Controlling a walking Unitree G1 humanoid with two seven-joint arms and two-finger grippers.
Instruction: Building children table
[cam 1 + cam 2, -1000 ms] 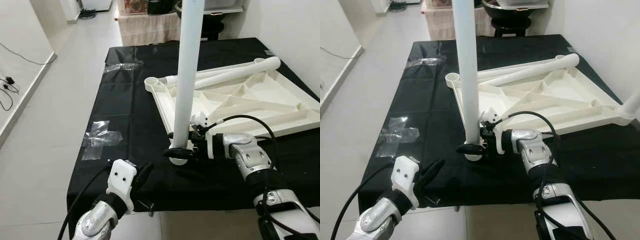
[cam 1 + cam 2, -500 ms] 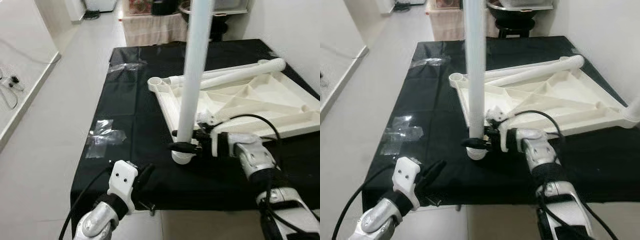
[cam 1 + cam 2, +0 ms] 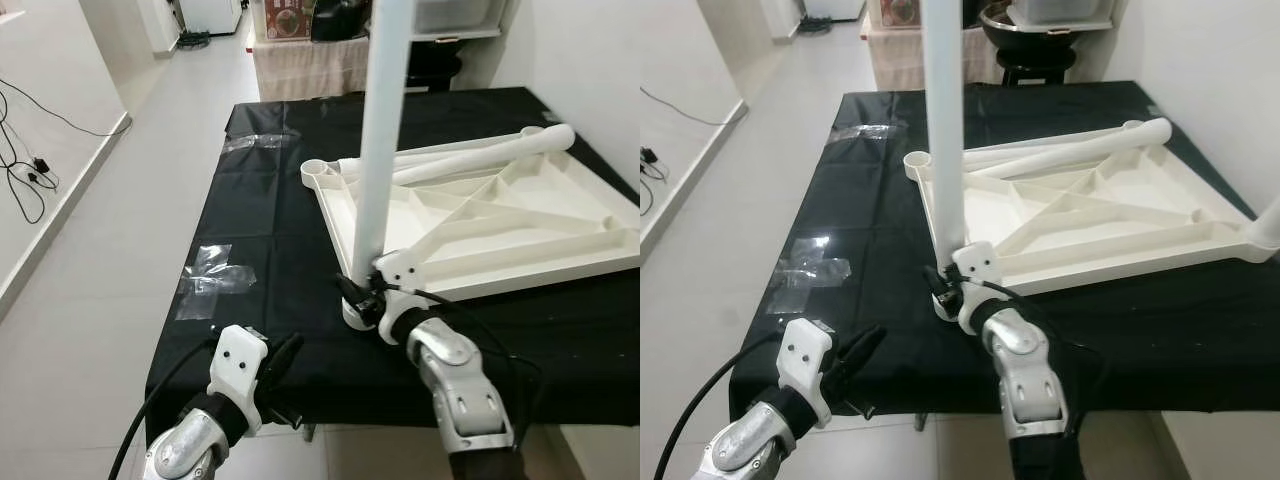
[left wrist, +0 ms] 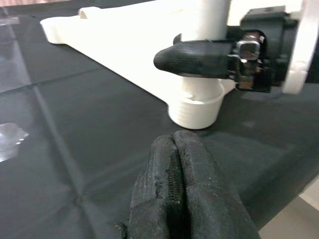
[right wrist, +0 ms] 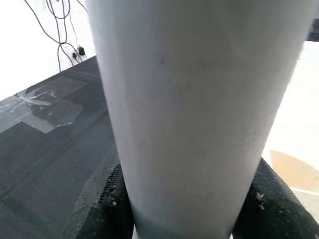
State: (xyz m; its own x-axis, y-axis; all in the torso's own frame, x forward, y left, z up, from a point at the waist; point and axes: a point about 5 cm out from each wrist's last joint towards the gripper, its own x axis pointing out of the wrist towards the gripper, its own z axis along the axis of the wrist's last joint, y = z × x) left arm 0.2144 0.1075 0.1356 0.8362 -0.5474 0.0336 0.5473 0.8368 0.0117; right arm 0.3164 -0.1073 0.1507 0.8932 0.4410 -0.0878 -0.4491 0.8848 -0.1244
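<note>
A white children's table top lies upside down on a table covered in black cloth. One white leg stands upright in the corner socket nearest me. My right gripper is shut on this leg just above the socket; the wrist view has a finger on each side of the leg. Two loose white legs lie across the far side of the top. My left gripper hovers at the table's front edge, fingers pressed together and empty, pointing at the socket.
Patches of clear tape stick to the cloth on the left. Another white leg stands at the top's near right corner. Pale floor with cables runs along the left; boxes and a stool stand behind the table.
My right forearm has swung from the right side round to the front of the leg, still gripping it. The camera has shifted a little. The left arm has stayed put.
</note>
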